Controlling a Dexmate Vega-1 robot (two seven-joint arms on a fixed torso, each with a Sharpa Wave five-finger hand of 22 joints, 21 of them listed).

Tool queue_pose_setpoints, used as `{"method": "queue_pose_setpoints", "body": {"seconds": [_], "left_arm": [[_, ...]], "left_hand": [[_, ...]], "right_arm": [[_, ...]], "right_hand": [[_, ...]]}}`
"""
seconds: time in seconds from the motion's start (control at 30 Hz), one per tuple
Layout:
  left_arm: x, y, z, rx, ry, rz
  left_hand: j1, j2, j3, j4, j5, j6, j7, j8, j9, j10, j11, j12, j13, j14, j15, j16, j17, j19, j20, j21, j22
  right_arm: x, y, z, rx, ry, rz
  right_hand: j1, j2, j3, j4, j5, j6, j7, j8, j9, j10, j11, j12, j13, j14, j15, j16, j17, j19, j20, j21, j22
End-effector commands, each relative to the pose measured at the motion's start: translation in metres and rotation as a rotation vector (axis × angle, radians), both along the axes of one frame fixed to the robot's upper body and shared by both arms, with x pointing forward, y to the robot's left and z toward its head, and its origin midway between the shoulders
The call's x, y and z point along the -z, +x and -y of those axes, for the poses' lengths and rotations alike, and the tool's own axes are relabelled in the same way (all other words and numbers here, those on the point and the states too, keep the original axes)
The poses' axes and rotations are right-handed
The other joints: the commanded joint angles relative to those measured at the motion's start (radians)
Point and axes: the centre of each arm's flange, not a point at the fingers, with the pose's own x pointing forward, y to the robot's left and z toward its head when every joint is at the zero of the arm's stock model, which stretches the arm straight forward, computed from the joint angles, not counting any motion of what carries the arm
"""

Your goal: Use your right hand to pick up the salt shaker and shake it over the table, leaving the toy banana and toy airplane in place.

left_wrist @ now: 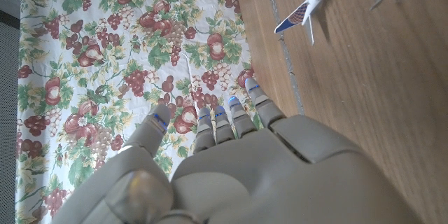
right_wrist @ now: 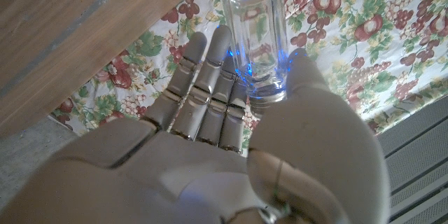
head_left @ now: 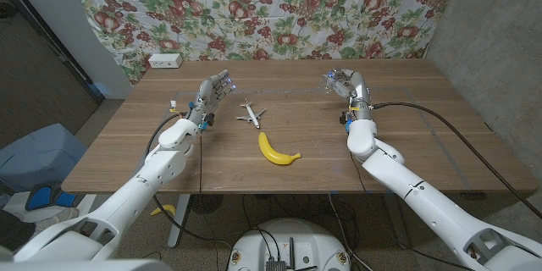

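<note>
My left hand (head_left: 213, 93) waits at the table's (head_left: 406, 102) far left side, fingers apart, holding nothing. Just right of it sits the toy airplane (head_left: 250, 114), and nearer me the toy banana (head_left: 277, 152), both on the wood. Over on the far right, my right hand (head_left: 343, 81) grips the clear salt shaker (right_wrist: 255, 38) between thumb and fingers.
</note>
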Motion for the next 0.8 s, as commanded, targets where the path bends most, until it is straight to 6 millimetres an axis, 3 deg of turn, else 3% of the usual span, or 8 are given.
{"method": "queue_pose_setpoints", "body": {"seconds": [0.03,0.8], "left_arm": [[0.0008,-0.0027,0.0007,0.000,0.004,-0.002],[-0.0014,-0.0032,0.0029,0.007,0.008,0.004]], "left_hand": [[-0.013,0.035,0.004,-0.003,0.004,0.005,-0.002,0.001,0.006,0.006,0.001,0.005,0.003,0.007,0.003,-0.002,0.002,0.009,0.004,-0.003,0.004],[-0.016,0.036,0.006,-0.004,0.004,0.009,0.000,0.002,0.006,0.010,0.002,0.006,0.003,0.007,0.004,-0.002,0.003,0.008,0.004,-0.004,0.004]], "right_arm": [[-0.0093,-0.0013,-0.0020,-0.086,-0.146,-0.149],[-0.0037,-0.0038,-0.0028,-0.051,-0.097,-0.116]], "right_hand": [[0.159,0.148,0.048,-0.008,0.006,0.044,-0.031,0.004,0.030,0.096,-0.088,0.001,0.070,0.010,-0.073,-0.007,0.007,-0.005,-0.106,0.009,0.003],[0.153,0.145,0.052,-0.007,0.007,0.045,-0.035,0.005,0.027,0.097,-0.090,-0.009,0.075,0.014,-0.073,-0.024,0.034,-0.026,-0.107,0.018,0.000]]}}
